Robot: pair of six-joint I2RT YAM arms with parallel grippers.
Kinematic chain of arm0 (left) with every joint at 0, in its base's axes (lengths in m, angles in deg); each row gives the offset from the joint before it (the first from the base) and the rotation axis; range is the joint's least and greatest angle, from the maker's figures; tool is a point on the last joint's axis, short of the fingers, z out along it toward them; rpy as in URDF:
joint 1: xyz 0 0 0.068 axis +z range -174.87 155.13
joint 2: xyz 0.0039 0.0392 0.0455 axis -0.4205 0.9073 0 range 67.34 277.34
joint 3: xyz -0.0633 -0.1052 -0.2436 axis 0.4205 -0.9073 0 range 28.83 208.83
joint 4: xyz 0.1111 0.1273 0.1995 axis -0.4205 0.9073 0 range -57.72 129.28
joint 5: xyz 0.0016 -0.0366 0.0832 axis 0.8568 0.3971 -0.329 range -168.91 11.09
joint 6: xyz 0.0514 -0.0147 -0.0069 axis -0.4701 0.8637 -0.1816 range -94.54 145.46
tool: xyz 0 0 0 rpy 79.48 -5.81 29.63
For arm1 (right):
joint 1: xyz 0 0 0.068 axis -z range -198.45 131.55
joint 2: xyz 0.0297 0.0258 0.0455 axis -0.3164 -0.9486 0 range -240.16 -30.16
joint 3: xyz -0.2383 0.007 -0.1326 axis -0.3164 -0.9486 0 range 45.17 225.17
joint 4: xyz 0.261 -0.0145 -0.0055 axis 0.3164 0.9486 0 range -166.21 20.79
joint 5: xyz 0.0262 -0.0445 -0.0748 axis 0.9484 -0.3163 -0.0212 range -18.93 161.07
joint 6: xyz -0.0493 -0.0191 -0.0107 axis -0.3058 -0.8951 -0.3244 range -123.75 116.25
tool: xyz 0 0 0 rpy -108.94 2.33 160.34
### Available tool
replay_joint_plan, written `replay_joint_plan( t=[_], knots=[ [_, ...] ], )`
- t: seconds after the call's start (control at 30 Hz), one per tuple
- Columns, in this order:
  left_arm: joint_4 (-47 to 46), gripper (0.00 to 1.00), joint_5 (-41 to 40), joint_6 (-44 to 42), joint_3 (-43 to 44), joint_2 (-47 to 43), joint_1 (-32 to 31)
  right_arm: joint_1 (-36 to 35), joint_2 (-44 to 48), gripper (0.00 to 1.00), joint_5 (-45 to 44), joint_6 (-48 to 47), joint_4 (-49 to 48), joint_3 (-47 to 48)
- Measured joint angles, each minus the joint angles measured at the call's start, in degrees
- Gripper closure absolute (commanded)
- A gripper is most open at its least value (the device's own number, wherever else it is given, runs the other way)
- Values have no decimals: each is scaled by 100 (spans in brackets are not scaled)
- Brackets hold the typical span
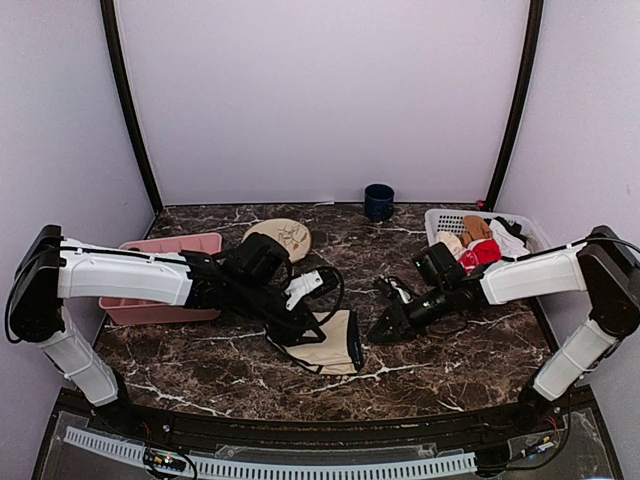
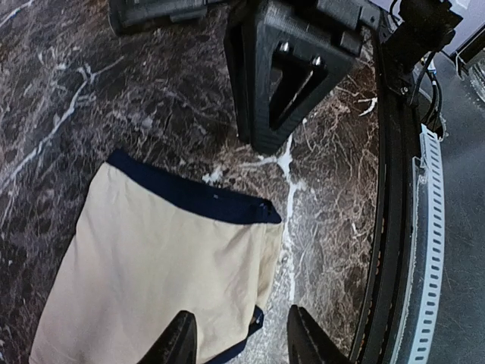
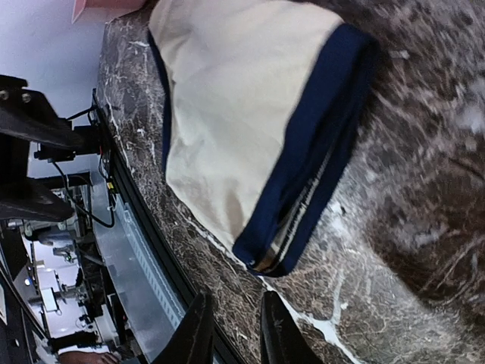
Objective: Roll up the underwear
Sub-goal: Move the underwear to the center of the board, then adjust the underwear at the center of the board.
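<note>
Underwear (image 1: 338, 348): flat on the marble table (image 1: 450, 360), front centre, between the arms.
Left gripper (image 2: 239, 337): fingers spread, straddling its dark-trimmed edge.
Right gripper (image 3: 233, 327): narrowly parted, empty.
Basket (image 1: 440, 216): heaped garments (image 1: 478, 240) — one red.

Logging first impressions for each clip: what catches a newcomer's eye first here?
Cream underwear with dark trim lies at near centre, both grippers low beside it: left gripper over its left edge, right gripper just to its right. A pink tray sits back left, a white clothes basket back right.

Left hand (image 2: 236, 345) low, jaws parted; right hand (image 3: 233, 334) low, narrowly parted
</note>
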Motion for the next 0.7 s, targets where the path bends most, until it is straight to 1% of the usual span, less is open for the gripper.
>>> replay_joint_plan(
  t=[0.13, 0.27, 0.53, 0.7],
  knots=[
    [-472, 56, 17, -264, -68, 9, -197, -42, 127, 81, -94, 728, -369, -632],
    [-658, 56, -11, -555, -13, 382, -348, -166, 105, 83, -127, 1202, -726, -898],
    [-675, 56, -50, -957, 332, 1237, -608, -319, -396, 87, -140, 1617, -1495, -929],
    [-682, 58, -98, -1141, 551, 1497, -671, -319, -680, 90, -131, 1729, -1742, -992]
  ],
)
